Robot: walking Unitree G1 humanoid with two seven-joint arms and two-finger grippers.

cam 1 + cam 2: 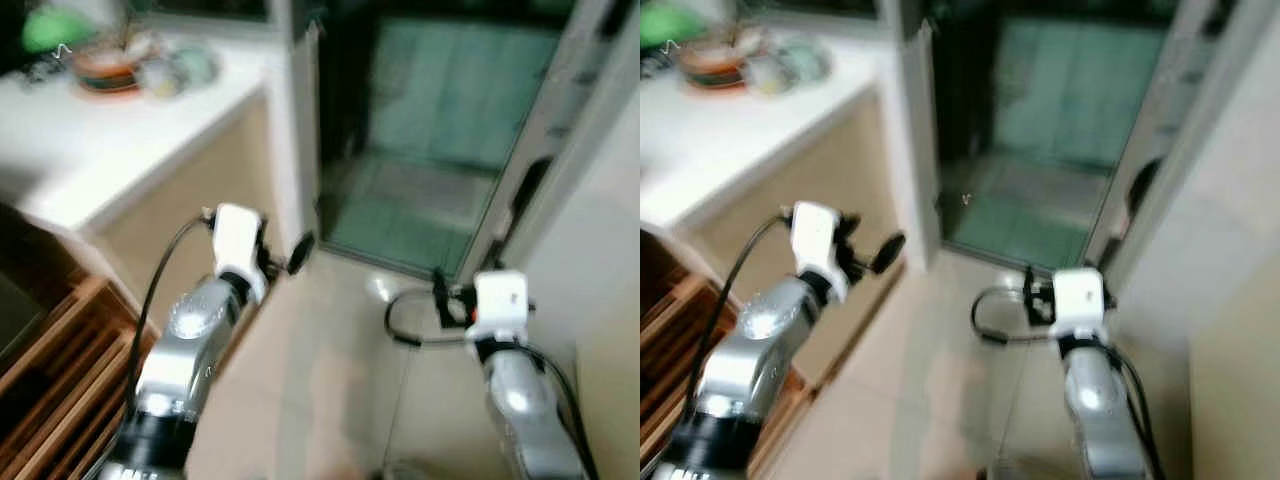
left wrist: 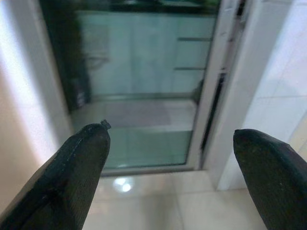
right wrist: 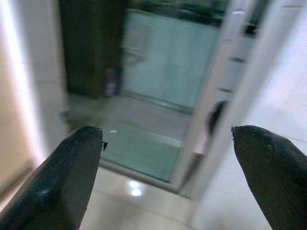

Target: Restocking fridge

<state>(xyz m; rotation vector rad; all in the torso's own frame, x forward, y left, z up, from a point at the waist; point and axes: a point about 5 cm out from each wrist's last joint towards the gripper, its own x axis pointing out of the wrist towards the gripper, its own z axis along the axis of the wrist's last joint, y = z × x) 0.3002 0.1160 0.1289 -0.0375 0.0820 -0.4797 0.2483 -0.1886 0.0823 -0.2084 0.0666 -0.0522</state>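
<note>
Both head views are blurred, looking down a narrow pale tiled floor (image 1: 330,390) toward a glass sliding door with a pale metal frame (image 1: 440,110), its panes tinted green and the space beyond it dark. On the robot's left stands a white-topped table with beige cabinet fronts (image 1: 120,140); at its far end sit a round orange-rimmed bowl (image 1: 105,68), a green blurred object (image 1: 55,28) and some pale dishes beside the bowl, too soft to identify. Below the near end of the table a brown slatted wooden rack (image 1: 60,370) shows at the edge of the picture. On the right rises a plain white wall (image 1: 600,260). The left pincer (image 2: 170,158) is held out over the floor just beside the table's corner, its two black fingers (image 2: 72,167) spread wide apart with nothing between them. The right pincer (image 3: 168,163) hangs over the floor nearer the door frame, its black fingers (image 3: 62,172) likewise spread wide and empty. No fridge or any goods to be stocked can be made out here; the wrist views look past the fingertips at the glass door and the shiny floor with a spot of reflected light.
</note>
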